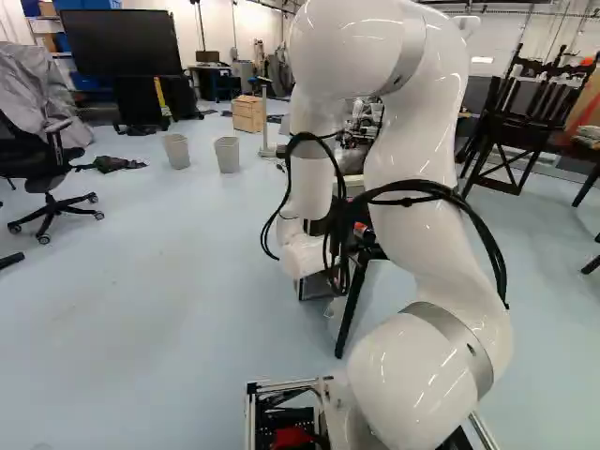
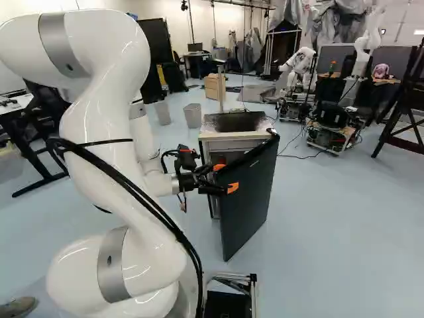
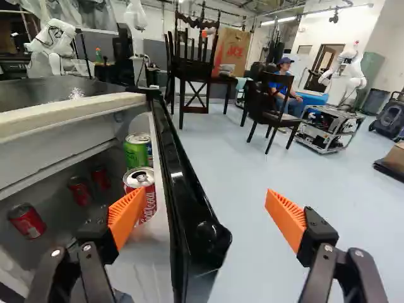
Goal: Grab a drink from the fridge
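Noted as nearest drink: a red can (image 3: pixel 151 203), upright, long axis near vertical, on the inner side of the open door (image 3: pixel 196 214). Located ahead of the jaws and off their centre line, partly hidden by the inner orange pad (image 3: pixel 128 211). Unable to tell whether touching that pad. Found standing wide apart at the jaws, with nothing clamped: one side toward the can, the other out past the door, with the door's edge between. Seen just behind the red can: a green can (image 3: pixel 135 154). Seen deeper within the fridge (image 3: pixel 63 113): further red cans (image 3: pixel 26 221). In the right base view, reached toward the door by the white arm (image 2: pixel 109 106).

Judged as door opened, drink ungrasped. Appears to call for a shift inward, off the door's edge, to bring both pads round the can before closing. Liable, if closed at this offset, to pinch the door or topple the can.
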Controlling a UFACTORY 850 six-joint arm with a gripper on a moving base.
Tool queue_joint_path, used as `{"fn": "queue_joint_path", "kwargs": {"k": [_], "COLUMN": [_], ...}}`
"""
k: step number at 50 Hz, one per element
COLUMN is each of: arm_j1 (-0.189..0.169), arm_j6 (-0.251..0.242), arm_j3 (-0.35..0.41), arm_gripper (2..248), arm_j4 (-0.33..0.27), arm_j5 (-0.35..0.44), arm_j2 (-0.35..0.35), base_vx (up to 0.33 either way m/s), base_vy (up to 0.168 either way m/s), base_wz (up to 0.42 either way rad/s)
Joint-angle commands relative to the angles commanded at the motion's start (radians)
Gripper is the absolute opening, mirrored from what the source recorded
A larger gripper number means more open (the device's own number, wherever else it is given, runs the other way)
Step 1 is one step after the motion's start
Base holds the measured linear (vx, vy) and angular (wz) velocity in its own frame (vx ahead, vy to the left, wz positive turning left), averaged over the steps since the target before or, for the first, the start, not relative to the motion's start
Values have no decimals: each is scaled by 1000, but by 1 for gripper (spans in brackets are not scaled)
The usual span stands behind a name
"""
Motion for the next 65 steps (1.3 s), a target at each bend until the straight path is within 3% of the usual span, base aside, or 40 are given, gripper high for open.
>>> {"fn": "queue_joint_path", "kwargs": {"k": [18,29,42,65], "arm_j1": [-24,-61,-128,-278], "arm_j6": [0,0,0,0], "arm_j3": [59,81,85,10], "arm_gripper": [247,247,247,247], "arm_j4": [39,63,84,86], "arm_j5": [27,44,58,58], "arm_j2": [20,26,27,7], "base_vx": [0,0,0,0], "base_vy": [0,0,0,0], "base_wz": [0,0,0,0]}}
